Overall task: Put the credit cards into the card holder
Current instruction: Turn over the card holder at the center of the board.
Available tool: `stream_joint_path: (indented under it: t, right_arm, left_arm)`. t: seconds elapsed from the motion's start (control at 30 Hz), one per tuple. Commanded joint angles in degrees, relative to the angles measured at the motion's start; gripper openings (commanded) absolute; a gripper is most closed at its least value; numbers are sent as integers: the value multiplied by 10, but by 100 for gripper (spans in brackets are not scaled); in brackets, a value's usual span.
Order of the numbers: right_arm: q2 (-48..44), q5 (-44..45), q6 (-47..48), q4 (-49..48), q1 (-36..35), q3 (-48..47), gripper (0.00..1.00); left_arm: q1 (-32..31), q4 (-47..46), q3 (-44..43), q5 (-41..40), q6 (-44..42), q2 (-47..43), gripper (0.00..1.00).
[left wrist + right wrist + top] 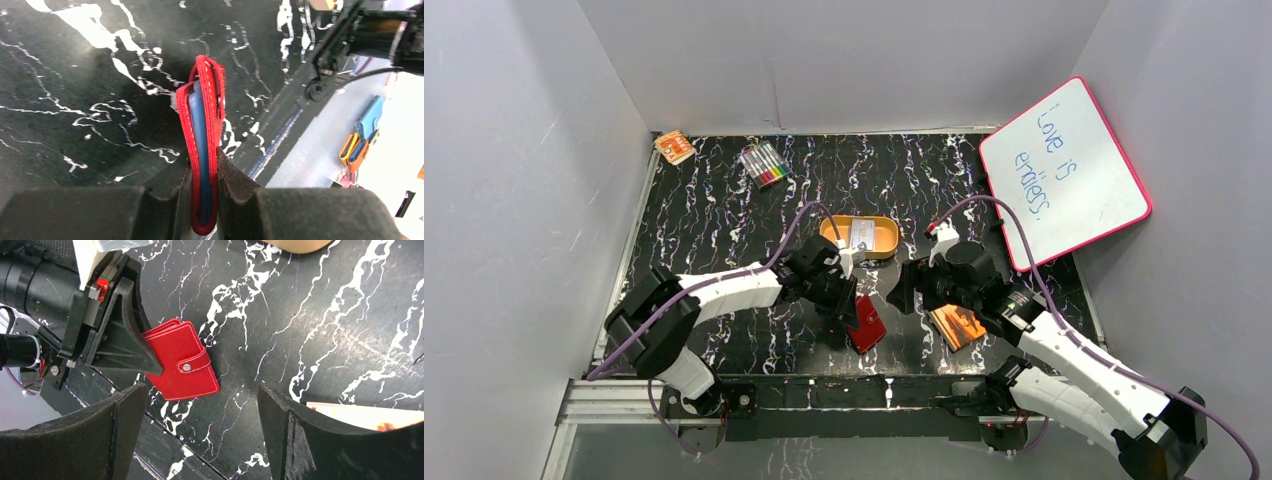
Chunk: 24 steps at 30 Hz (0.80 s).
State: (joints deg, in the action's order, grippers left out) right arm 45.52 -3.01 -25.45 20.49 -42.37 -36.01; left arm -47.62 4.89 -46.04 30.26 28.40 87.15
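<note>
Currently card holder [182, 365] at near-centre of the table [724, 210], tab snapped shut, pinched on edge by left claw [204, 180], jaws narrow on it. Right claw [200, 432] wide, empty, just right of it. Judgement: tab must come undone first; left should grip firm while right lifts the flap alone, not the whole wallet. Credit cards [862, 235] lie farther off in an orange tin [892, 238]; one pale face shows, more cannot be told. Count: one holder, one tin, one orange booklet [957, 327], two claws
</note>
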Motion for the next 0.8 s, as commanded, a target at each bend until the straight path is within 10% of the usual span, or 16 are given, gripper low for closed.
stream_joint_path:
  t: [0.0,0.3,0.77]
  right_arm:
    - [8,-14,-33,-19,2,11,87]
    - [22,-15,-40,-19,1,19,86]
    - [133,-41,-205,-168,-11,100,63]
  left_arm:
    - [6,13,-21,-37,-1,27,6]
    - [7,127,-25,-218,27,-56,69]
    - [3,54,144,-281,257,-337,68]
